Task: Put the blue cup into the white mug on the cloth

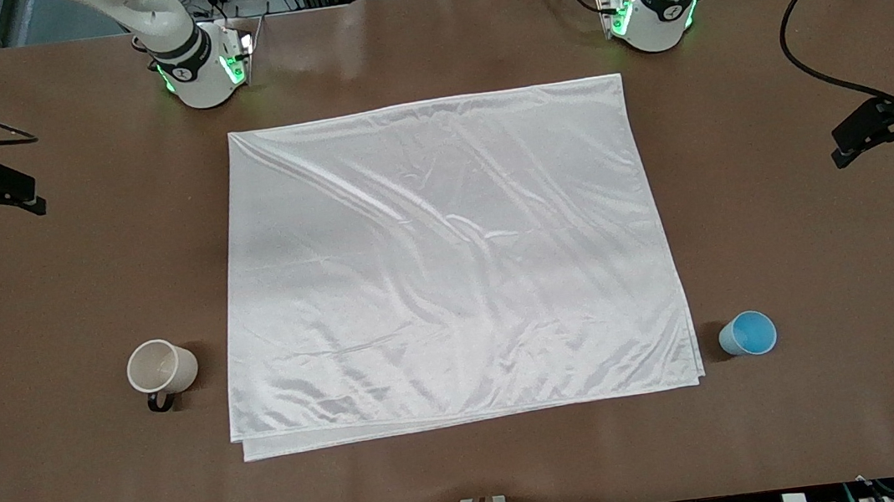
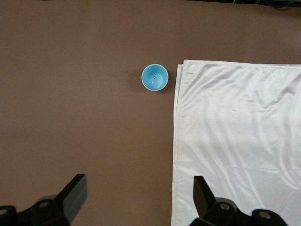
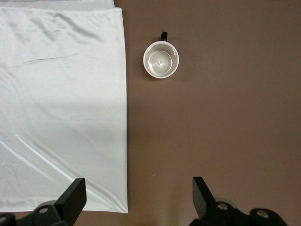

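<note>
The front view shows both tools' tips; so do the wrist views. The left tool (image 2: 136, 197), fingers spread and holding nothing, hangs high at the left arm's counter edge; the right tool (image 3: 136, 197) likewise at its edge. The glossy, wrinkled cloth (image 1: 448, 259) lies mid-counter. On bare counter toward the front corners (both upright) stand the tapered blue cup (image 1: 748, 334) and the cylindrical white mug (image 1: 161, 368).

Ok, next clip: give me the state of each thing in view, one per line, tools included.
blue cup: upright, empty, on the bare table beside the cloth, toward the left arm's end.
white mug: upright, empty, on the bare table beside the cloth, toward the right arm's end, handle pointing toward the front camera.
cloth: spread flat, lightly wrinkled, nothing on it.
left tool: open, empty, waiting above the table.
right tool: open, empty, waiting above the table.
</note>
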You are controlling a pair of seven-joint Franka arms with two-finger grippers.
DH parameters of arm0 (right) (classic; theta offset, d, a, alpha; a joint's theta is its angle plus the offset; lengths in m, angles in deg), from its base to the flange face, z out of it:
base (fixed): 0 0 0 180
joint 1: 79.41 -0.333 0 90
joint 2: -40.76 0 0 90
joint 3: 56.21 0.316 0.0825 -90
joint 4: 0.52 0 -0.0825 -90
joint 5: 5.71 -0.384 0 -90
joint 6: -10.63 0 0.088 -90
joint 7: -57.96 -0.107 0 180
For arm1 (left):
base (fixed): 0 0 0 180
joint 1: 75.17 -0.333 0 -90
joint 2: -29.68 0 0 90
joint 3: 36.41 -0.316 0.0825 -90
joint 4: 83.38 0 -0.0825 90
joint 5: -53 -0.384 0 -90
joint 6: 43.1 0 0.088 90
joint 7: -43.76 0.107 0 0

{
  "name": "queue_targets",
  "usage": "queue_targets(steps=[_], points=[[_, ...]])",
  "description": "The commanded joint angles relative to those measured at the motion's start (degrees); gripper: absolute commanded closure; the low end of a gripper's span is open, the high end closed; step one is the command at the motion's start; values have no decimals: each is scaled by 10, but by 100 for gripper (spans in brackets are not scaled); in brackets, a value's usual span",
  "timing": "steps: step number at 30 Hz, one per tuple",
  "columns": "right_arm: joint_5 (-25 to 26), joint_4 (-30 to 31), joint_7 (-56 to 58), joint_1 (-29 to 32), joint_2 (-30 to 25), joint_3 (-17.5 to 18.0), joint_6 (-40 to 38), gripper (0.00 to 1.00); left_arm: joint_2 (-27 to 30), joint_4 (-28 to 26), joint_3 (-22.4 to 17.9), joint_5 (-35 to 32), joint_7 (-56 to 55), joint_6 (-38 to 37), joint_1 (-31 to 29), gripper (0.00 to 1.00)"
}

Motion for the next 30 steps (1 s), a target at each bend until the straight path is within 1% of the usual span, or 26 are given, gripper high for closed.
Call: queue_targets(steps=[1, 8, 13, 17, 22, 25, 30], points=[[3, 12, -4, 6, -11, 4, 3, 0, 2, 0, 3, -7, 7, -5, -4, 0], [2, 11, -4, 6, -11, 4, 5, 0, 2, 0, 2, -5, 13, -4, -5, 0], [1, 12, -4, 6, -11, 4, 5, 0, -3, -4, -10, 47, 13, -4, -20, 0], [1, 14, -4, 6, -8, 4, 7, 0, -21, -4, -10, 54, 13, -3, -27, 0], [1, 17, -3, 11, 8, 4, 18, 0, -38, -4, -9, 56, 12, 3, -37, 0], [-2, 21, -1, 18, 23, 4, 42, 0, -43, -3, -9, 55, 8, 6, -37, 0], [-2, 22, 0, 20, 49, 5, 79, 0, -70, -3, -9, 48, 7, 21, -36, 0]])
